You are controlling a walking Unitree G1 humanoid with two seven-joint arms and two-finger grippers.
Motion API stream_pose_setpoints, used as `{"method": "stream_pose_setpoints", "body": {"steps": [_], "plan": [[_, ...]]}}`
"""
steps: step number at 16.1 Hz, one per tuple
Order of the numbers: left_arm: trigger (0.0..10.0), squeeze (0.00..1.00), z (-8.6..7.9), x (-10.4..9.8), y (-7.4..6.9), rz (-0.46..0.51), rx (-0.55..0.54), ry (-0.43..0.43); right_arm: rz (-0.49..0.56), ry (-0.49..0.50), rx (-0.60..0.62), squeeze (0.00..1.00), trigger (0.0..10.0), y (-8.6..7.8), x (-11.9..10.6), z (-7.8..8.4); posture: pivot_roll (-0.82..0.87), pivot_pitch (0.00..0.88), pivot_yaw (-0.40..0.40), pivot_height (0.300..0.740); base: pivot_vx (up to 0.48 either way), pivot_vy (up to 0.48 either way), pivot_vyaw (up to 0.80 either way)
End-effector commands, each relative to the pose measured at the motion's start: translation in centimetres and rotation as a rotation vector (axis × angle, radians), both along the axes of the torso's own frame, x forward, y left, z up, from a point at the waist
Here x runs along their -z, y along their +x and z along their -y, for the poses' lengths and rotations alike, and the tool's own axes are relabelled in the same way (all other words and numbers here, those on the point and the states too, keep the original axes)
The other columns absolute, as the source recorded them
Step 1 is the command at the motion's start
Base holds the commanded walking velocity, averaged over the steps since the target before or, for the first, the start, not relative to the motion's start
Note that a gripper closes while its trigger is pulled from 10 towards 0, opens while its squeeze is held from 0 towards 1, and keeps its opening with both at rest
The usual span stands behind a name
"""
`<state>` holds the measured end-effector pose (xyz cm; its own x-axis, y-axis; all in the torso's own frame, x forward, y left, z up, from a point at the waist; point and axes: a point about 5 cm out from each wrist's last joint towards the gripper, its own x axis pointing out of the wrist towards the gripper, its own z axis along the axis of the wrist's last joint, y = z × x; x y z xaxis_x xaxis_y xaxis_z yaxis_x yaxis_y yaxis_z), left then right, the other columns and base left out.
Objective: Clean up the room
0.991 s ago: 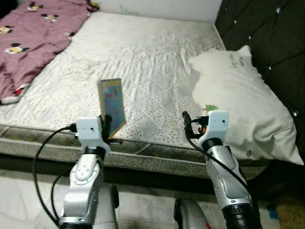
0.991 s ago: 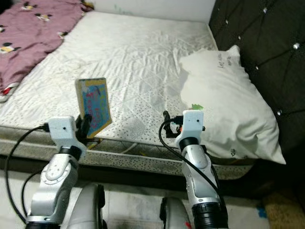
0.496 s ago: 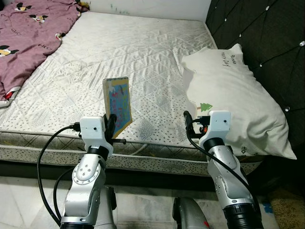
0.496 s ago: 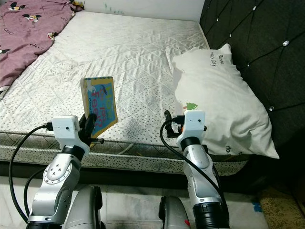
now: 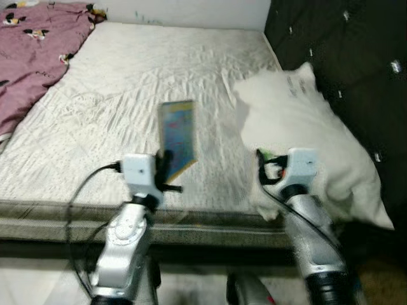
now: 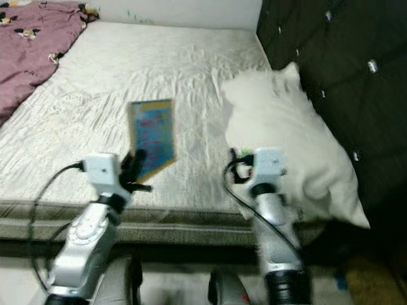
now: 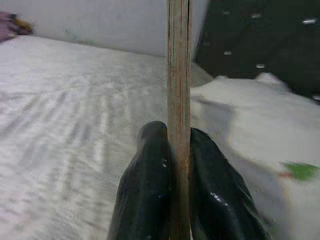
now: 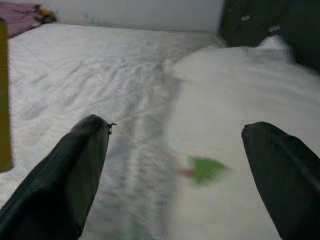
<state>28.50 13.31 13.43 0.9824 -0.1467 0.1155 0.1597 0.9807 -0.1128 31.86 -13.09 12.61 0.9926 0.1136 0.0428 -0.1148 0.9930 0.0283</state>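
Observation:
I hold a thin colourful book [image 5: 178,138] upright over the near edge of the bed; my left gripper [image 5: 164,166] is shut on its lower edge. In the left wrist view the book [image 7: 178,100] shows edge-on between the two black fingers [image 7: 147,180]. My right gripper [image 5: 262,164] is held up open with nothing in it, just before the white pillow [image 5: 305,133]; its fingers [image 8: 65,175] stand wide apart in the right wrist view. The frames are blurred.
A white mattress [image 5: 127,82] spreads ahead, its front edge [image 5: 63,213] close to my arms. A purple printed blanket [image 5: 28,57] lies at the far left. A dark tufted headboard [image 5: 343,57] stands on the right, behind the pillow.
The whole scene has shifted and blurred, so the camera has moved closer to the bed and turned. The book stays in my left gripper and the right gripper stays open.

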Motion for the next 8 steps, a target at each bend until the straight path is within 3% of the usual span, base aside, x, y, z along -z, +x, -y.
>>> {"method": "stream_pose_setpoints", "body": {"steps": [1,8], "plan": [[10.0,0.0,0.42,-1.05,0.11,0.043,-0.003,-0.017,-0.007,-0.021,0.027,0.0,10.0,-0.15,0.22,1.07,-0.06,0.089,-0.042,0.582,0.48,0.0,0.0],[10.0,0.0,0.85,-0.74,0.22,0.015,-0.002,-0.025,-0.005,-0.033,0.049,0.0,10.0,0.24,0.18,1.85,-0.06,0.1,-0.043,0.574,0.0,0.0,0.0]]}}
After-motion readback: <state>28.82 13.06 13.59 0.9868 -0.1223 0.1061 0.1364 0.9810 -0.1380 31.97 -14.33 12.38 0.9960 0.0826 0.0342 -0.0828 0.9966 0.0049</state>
